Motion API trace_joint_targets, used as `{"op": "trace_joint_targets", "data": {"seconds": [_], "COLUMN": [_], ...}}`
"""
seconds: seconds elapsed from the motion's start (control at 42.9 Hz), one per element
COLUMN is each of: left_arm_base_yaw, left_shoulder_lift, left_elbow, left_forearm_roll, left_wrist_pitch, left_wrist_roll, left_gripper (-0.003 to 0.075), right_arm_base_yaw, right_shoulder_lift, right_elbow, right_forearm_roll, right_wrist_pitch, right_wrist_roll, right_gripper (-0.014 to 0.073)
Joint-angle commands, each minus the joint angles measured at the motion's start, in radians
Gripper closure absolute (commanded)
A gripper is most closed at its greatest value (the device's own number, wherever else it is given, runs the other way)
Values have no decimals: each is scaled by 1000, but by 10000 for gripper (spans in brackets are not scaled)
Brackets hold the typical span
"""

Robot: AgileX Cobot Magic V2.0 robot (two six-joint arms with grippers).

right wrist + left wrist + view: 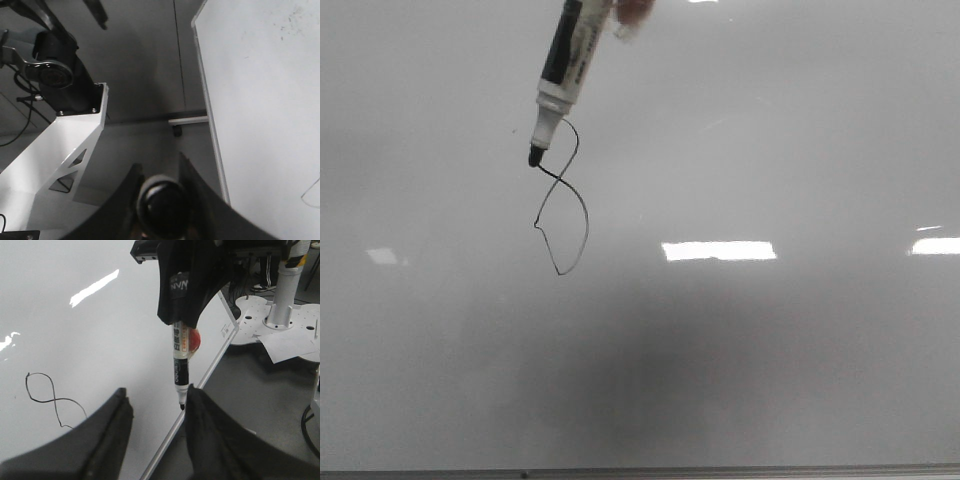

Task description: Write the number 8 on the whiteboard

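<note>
1. Right gripper (161, 200) had its two dark fingers clamped on the round black butt end of the marker (563, 70). The left wrist view showed that arm reaching in from above, marker held in a black shroud, pointing down toward the whiteboard (770, 150).
2. Marker was tilted in the front view, cap end toward the upper right, dark tip at the lower left. Tip sat at the left side of the number 8 (563, 200), at the level of the upper loop's lower left; contact with the board looked likely but could not be confirmed.
3. Left gripper (155, 425) stood with its fingers apart and nothing between them, held back from the board, well off from the drawn figure.
4. The number 8 lay in the upper left part of the board in the front view: thin black line, small upper loop, larger lower loop ending in a point.
5. Surroundings: a thin metal frame edge (200, 390) bordered the board; beyond it a grey floor, a white robot base plate (270, 325) with a post, and a white bracket (60, 150) under a black joint.
6. Board surface was glossy, pale grey-white, with bright rectangular reflections (718, 250). Marker barrel was white with a black label and printed text; a red-orange patch (192, 340) showed beside it.
</note>
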Motion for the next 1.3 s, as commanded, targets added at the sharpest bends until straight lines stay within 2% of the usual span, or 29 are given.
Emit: {"op": "trace_joint_targets", "data": {"seconds": [0.0, 0.116, 0.256, 0.443, 0.536, 0.699, 0.932, 1.002, 1.281], "left_arm_base_yaw": [-25, -64, -110, -177, -190, -190, -190, -190, -190], "left_shoulder_lift": [20, 20, 20, 20, 20, 20, 20, 20, 20], "left_elbow": [-34, -34, -34, -34, -34, -34, -34, -34, -34], "left_forearm_roll": [-28, 10, 35, 53, 57, 62, 62, 62, 65], "left_wrist_pitch": [1, -1, 2, 13, 13, 22, 27, 27, 29], "left_wrist_roll": [-21, -41, -73, -106, -107, -108, -108, -108, -108], "left_gripper": [354, 354, 354, 354, 365, 427, 433, 472, 735], "right_arm_base_yaw": [11, 77, 179, 285, 315, 374, 402, 402, 402], "right_shoulder_lift": [-37, -39, -37, -7, 15, 26, 26, 26, 26], "right_elbow": [-34, -40, -57, -129, -164, -179, -179, -179, -179], "right_forearm_roll": [77, 75, 75, 75, 74, 75, 75, 75, 88], "right_wrist_pitch": [15, -7, -104, -135, -130, -150, -166, -164, -172], "right_wrist_roll": [2, 3, 4, 31, 48, 54, 54, 54, 54], "right_gripper": [653, 653, 653, 653, 653, 653, 653, 653, 639]}}
